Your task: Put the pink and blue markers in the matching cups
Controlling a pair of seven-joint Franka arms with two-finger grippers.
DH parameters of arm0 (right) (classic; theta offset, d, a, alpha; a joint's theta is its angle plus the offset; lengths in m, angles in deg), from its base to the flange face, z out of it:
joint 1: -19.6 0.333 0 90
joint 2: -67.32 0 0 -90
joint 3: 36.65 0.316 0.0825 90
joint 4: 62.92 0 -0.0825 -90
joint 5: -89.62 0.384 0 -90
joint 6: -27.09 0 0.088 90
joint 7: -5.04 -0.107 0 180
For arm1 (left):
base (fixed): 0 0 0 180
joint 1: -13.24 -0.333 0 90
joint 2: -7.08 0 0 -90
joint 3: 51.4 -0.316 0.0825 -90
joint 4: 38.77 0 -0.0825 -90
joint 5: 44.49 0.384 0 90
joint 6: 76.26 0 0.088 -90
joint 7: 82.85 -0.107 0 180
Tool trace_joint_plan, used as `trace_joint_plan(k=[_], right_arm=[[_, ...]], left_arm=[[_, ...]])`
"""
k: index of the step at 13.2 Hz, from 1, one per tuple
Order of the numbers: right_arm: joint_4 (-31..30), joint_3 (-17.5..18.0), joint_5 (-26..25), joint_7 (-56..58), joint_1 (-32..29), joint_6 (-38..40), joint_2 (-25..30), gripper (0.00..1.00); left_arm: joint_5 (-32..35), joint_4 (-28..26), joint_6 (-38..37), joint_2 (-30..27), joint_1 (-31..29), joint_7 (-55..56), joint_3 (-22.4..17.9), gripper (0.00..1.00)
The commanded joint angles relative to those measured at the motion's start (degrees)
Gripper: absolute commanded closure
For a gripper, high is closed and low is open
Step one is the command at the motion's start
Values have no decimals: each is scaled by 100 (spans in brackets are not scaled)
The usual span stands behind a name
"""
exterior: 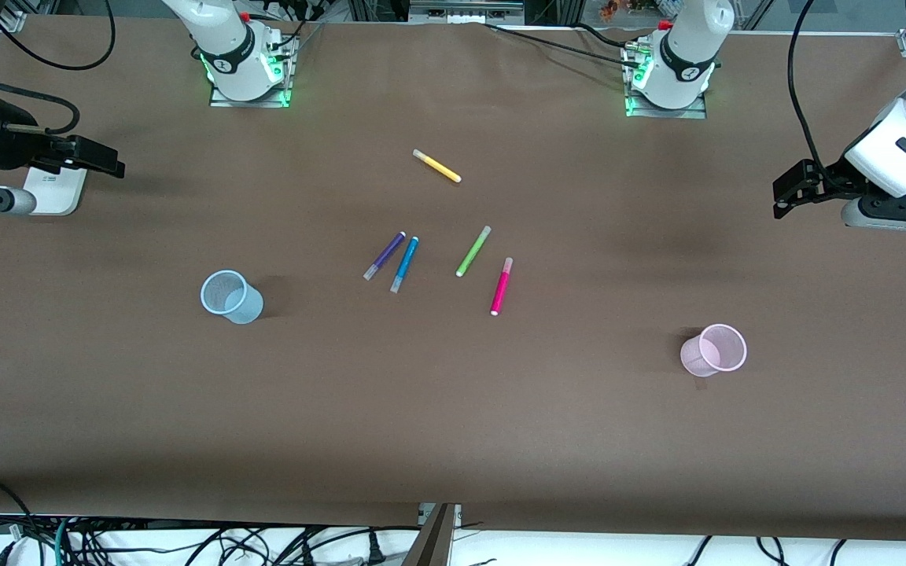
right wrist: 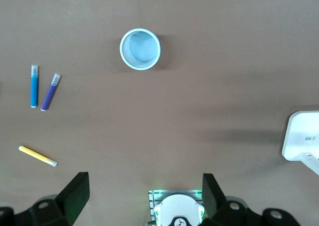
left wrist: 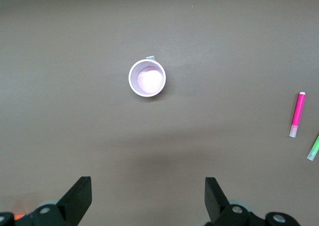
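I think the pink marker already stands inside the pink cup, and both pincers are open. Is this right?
Not quite. The pink marker lies flat on the table, apart from the pink cup, as the front view shows. The left pincer and right pincer are indeed open.

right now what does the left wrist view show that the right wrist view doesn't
Only the left wrist view shows the pink cup, pink marker, a bit of the green marker and the open left tool. Only the right wrist view shows the blue cup, blue marker, purple marker, yellow marker and open right tool. Both share only the table.
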Motion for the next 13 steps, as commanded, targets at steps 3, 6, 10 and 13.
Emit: trace_joint_plan(k=[3, 6, 10, 13], right_arm=[[171, 49, -22, 46, 98, 87, -73, 0], [189, 49, -49, -346, 563, -105, -240, 0], [171, 49, -57, -1506, 1301, -834, -714, 0], [162, 40, -136, -2194, 1820, -1379, -1162, 0]], left_arm=[[126, 159, -120, 58, 8, -94, 32, 0], [126, 159, -120, 66, 8, -94, 50, 0], [126, 159, -120, 58, 8, -94, 41, 0], [126, 159, -120, 66, 8, -94, 41, 0]])
